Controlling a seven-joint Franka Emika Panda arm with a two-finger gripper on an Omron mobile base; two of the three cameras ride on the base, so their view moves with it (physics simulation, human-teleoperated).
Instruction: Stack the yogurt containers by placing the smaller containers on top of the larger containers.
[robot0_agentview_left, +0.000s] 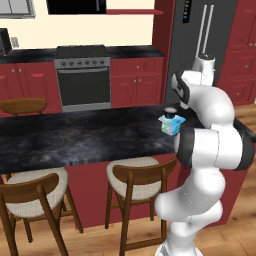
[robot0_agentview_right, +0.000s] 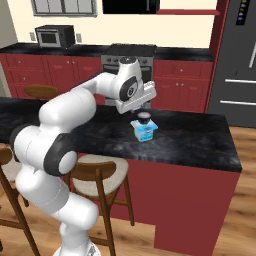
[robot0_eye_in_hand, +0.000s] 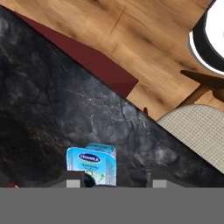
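The larger container, a pale blue-and-white boxy pack (robot0_agentview_right: 145, 132), stands on the black island counter (robot0_agentview_right: 190, 140) near its front edge. It also appears as the pack (robot0_agentview_left: 171, 126) and, in the hand view, as the pack (robot0_eye_in_hand: 92, 162). A dark teal round cup (robot0_agentview_right: 144, 118), one of the smaller containers, sits right at the pack's top; the same cup (robot0_agentview_left: 170, 111) shows from the left. My gripper (robot0_agentview_right: 143, 113) reaches down onto this cup and is still open. I cannot tell whether the cup rests on the pack. In the hand view my gripper (robot0_eye_in_hand: 117, 180) hangs just above the pack.
Two wooden stools (robot0_agentview_left: 134, 182) (robot0_agentview_left: 35, 192) stand under the island's near edge. The counter's front edge (robot0_eye_in_hand: 131, 107) drops to the wooden floor. The oven (robot0_agentview_left: 83, 80), fridge (robot0_agentview_right: 240, 60) and microwave (robot0_agentview_right: 55, 36) line the back wall.
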